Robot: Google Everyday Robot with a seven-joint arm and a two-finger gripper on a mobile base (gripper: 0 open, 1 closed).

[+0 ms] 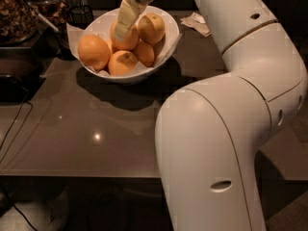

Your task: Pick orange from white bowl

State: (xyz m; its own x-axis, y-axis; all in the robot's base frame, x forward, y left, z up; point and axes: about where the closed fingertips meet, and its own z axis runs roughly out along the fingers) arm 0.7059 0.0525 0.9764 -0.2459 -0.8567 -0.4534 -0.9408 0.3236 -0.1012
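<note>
End effector [123, 25] over white bowl [128, 76]; seemingly touching middle orange [133, 41].

Light: dim, warm, from overhead.
Glare: small hot spot on table [57, 143] near front left.
Shadow: heavy under white bowl [171, 31], spreading frontward.
Gripper [124, 25]: pale-lit, low over oranges [94, 52] in bowl.
Arm [226, 129]: brightest thing.
Bkgd: near black.
</note>
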